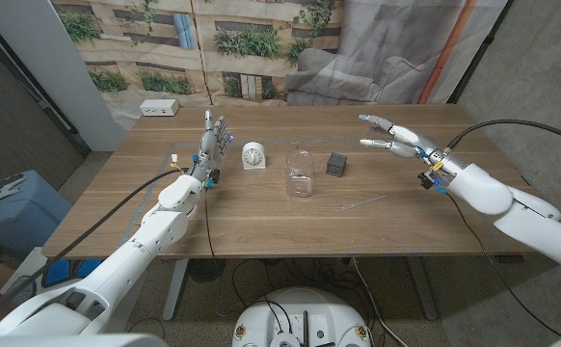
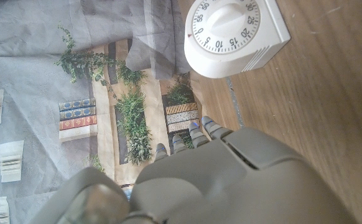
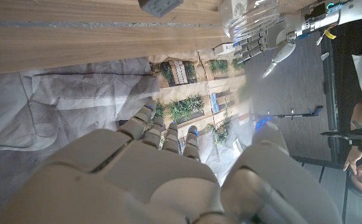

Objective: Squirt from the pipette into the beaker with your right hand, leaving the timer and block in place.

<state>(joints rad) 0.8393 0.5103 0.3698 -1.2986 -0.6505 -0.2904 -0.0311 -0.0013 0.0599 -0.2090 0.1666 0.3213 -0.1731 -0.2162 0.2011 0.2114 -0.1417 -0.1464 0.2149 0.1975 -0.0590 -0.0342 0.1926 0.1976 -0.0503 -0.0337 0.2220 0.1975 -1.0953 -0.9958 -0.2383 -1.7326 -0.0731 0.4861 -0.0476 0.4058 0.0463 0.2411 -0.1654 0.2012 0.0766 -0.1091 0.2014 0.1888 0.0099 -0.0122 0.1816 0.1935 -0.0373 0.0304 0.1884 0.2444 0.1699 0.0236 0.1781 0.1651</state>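
The right hand [image 1: 388,135] hovers above the table [image 1: 261,217] beyond the block [image 1: 336,164], fingers spread, holding nothing; the left hand [image 1: 212,141] stands upright beside the timer [image 1: 253,155], fingers apart, empty; the pipette [image 1: 365,202] lies flat near the beaker [image 1: 300,172], right of it.

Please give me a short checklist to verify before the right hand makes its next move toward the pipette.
1. Right hand free, fingers apart, holding nothing: ok.
2. Thin clear pipette lies on the wooden table, uncovered, nearer the robot than the right hand: ok.
3. Clear glass beaker upright, between timer and block: ok.
4. White round-dial timer and small dark block both stand apart from the pipette: ok.
5. Left hand at the timer's left side, away from the pipette: ok.
6. Liquid in the pipette: cannot tell.
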